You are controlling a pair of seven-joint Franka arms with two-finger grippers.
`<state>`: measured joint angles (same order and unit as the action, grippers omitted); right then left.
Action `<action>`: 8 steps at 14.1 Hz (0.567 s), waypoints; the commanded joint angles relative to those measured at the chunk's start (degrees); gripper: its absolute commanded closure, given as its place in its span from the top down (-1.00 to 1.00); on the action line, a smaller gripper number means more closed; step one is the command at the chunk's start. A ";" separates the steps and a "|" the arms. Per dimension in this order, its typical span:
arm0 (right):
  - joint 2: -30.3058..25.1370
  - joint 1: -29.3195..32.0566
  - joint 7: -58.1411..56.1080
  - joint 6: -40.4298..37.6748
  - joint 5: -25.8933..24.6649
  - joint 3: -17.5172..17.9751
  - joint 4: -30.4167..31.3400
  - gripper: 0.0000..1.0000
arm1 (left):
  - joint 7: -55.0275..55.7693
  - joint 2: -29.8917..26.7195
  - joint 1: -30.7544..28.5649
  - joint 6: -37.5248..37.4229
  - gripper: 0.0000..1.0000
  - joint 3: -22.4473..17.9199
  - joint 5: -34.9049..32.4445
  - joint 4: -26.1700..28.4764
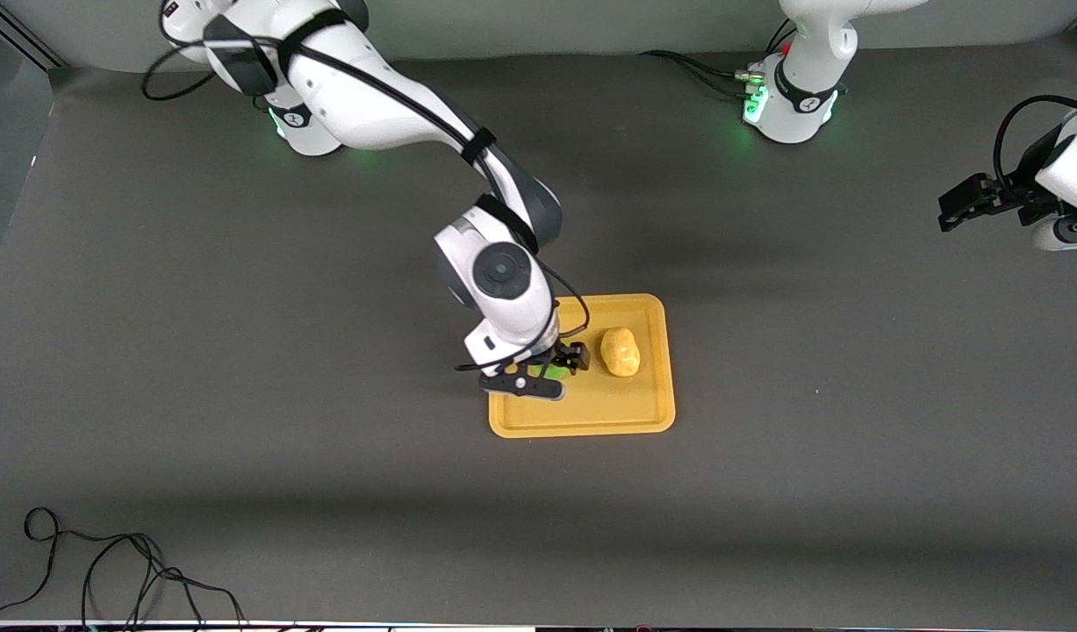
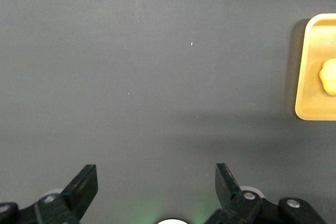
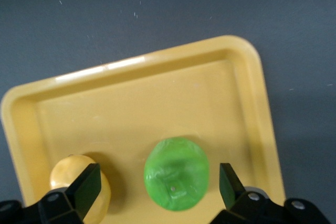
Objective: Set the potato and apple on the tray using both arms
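1. Apple (image 3: pixel 176 173) first: you can see it in the right wrist view as a bright green ball lying on the floor of the orange-yellow tray (image 1: pixel 591 420). In the front view only a sliver of green shows under the right arm's hand.
2. Potato (image 1: pixel 621 351) next: you will find the lumpy yellow-tan lump on the same tray, beside the apple and toward the left arm's end of the table. The two lie near each other with a strip of tray floor between them.
3. Look at the tray itself: it lies flat on the dark grey table (image 1: pixel 240 395), roughly midway between the two ends, its low rim unbroken all round.
4. Check the right gripper (image 1: pixel 556 369): it hangs just over the tray, directly above the apple. Its fingers (image 3: pixel 231 182) are spread wide, one on each side of the fruit, and neither touches it, so the apple is released.
5. Follow the right arm (image 1: pixel 389 96) back: it reaches from its green-lit base down over the tray.
6. Now the left gripper (image 1: pixel 964 204): it waits over bare table at the left arm's end, well apart from the tray. Its fingers (image 2: pixel 81 184) stand wide apart with nothing between them.
7. Note the loose black cable (image 1: pixel 108 570) on the table near the front camera, at the right arm's end.
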<state>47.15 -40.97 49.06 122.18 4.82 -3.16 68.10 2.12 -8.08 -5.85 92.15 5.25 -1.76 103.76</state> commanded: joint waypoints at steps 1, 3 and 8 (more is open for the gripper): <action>-10.90 2.63 0.16 -3.44 -0.07 0.17 7.45 1.00 | 0.16 -1.24 0.40 0.58 1.00 -0.16 0.36 1.10; -19.86 4.57 -2.03 -1.78 -0.07 0.08 15.97 1.00 | 0.16 -1.24 0.40 0.67 1.00 -0.16 0.36 1.10; -33.34 13.52 -12.65 -2.55 0.19 0.00 26.46 1.00 | 0.25 -1.24 0.49 1.45 1.00 -0.07 0.36 1.44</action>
<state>19.54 -30.44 40.86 119.17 4.82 -3.53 88.29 2.13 -8.11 -5.84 92.35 5.30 -1.74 103.80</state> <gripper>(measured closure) 0.000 0.000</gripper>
